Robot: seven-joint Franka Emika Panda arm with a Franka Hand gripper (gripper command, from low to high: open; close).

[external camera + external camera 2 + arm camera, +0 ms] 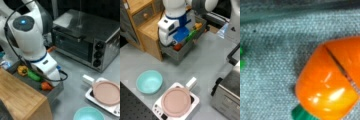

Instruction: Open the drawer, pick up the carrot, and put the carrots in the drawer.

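Orange fills the wrist view, where the carrot (332, 82) lies on the grey drawer (277, 50) floor, very close below the camera. The gripper (50, 75) is lowered into the open drawer; whether the jaws are released or clenched cannot be told, since they are hidden. A slip is likely if the rounded carrot is pinched off-centre, or it may roll. Also in the drawer, probably loose, are a green vegetable (33, 75) and a yellow item (22, 70). Farther off on the counter (72, 72), a teal bowl (149, 81) holds nothing visible.
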